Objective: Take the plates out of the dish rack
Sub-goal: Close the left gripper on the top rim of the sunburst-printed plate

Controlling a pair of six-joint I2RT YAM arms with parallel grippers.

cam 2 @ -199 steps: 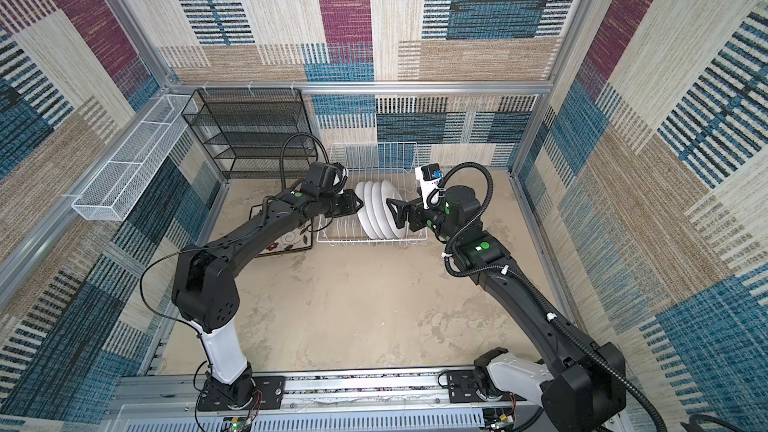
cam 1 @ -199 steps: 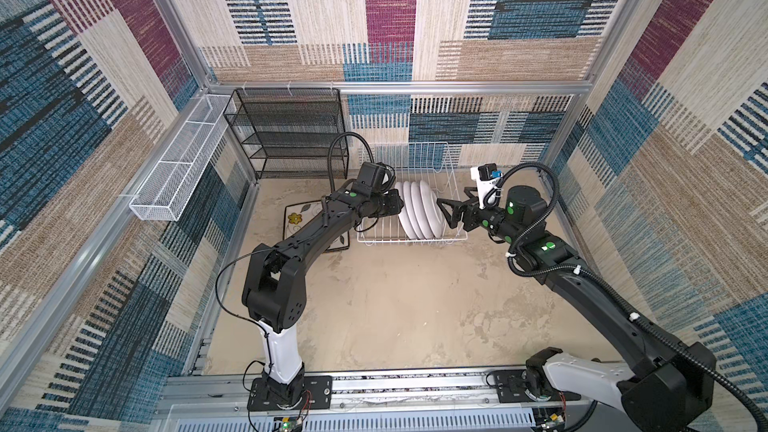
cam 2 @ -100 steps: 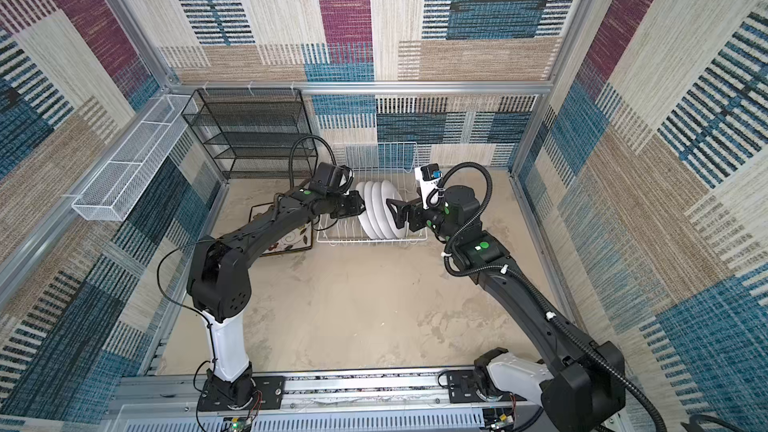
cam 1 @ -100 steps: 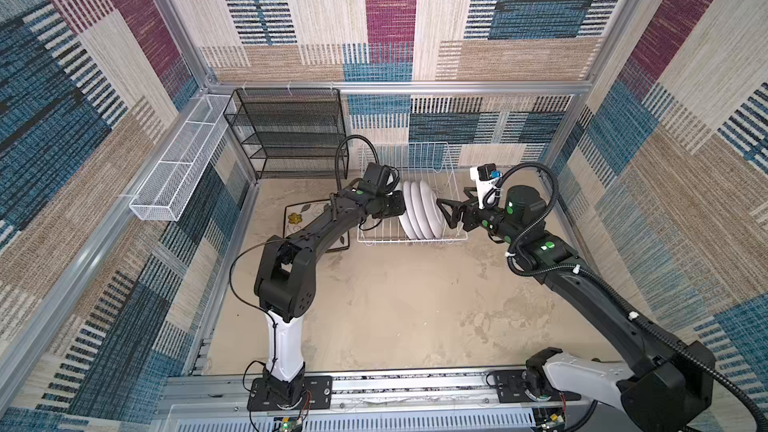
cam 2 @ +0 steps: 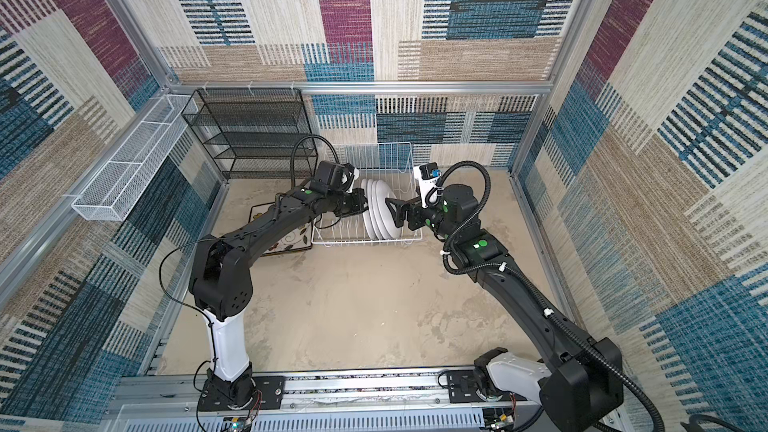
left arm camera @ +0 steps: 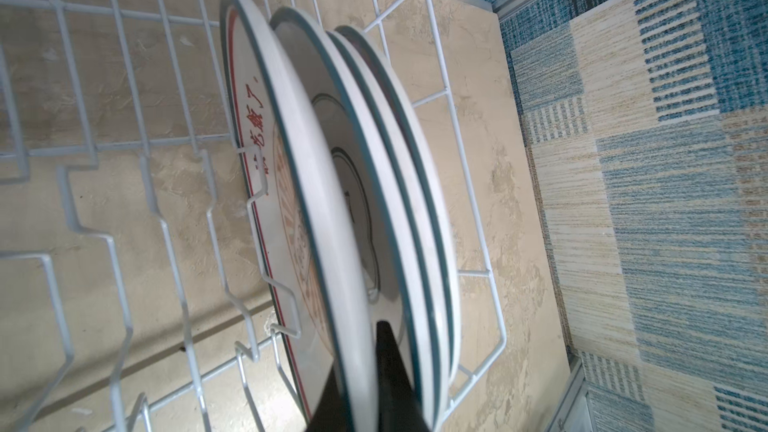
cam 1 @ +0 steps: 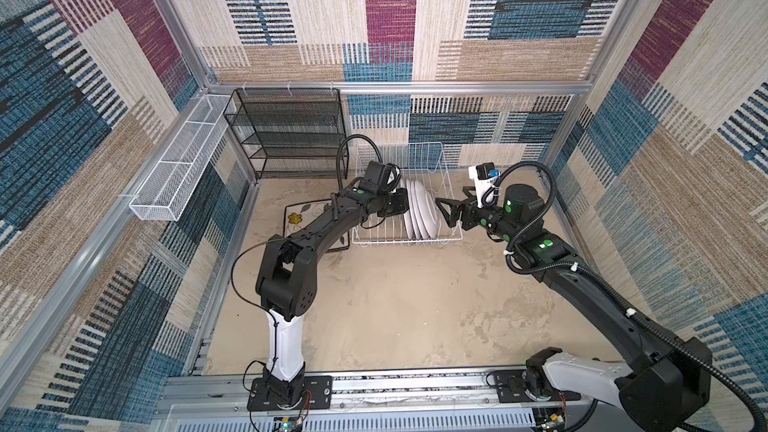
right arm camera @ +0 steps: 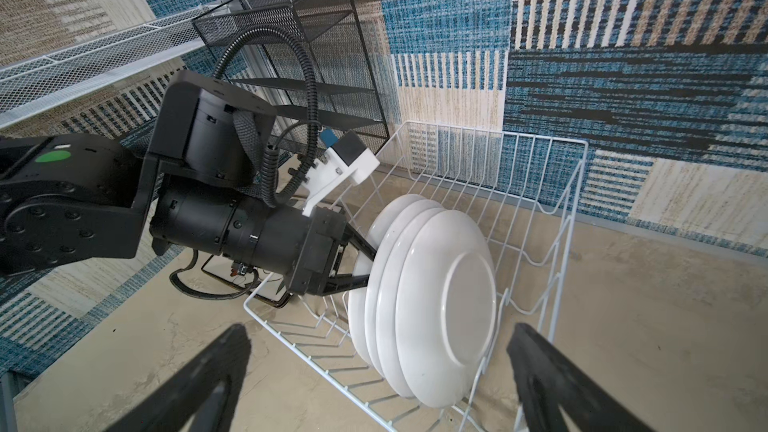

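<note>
Top views, dish rack: the white wire dish rack (cam 1: 376, 240) stands on the desk (cam 1: 395, 309) near the back wall, just right of the black mesh shelf unit (cam 1: 291, 130).
Top views, round plates: four round plates (cam 1: 424, 211) stand on edge in a tight row in the right half of the rack, leaning on one another.
Top views, square plate: a square plate (cam 1: 298, 218) lies flat on the desk with its flowered face up, just left of the rack and partly under the left arm.
Top views, left end effector: the left end effector (cam 1: 402, 206) sits at the left end of the plate row with its jaws drawn in.
Top views, right end effector: the right end effector (cam 1: 445, 211) hangs close beside the right end of the row, jaws spread wide and holding nothing.
Top views, basket: a long white mesh basket (cam 1: 178, 172) hangs along the left wall.
Left wrist, grip: the two dark fingers (left arm camera: 392, 371) pinch the rim of the leftmost round plate (left arm camera: 299, 139), one on its red-printed face and one on its white back.
Left wrist, row: the other three plates stand close behind it, all between the rack's upright tines.
Right wrist, own fingers: both fingers (right arm camera: 230, 344) stand far apart at the picture's edges with nothing between them, and the plate backs face them.
Right wrist, left arm: its fingers straddle the farthest plate in the row.
</note>
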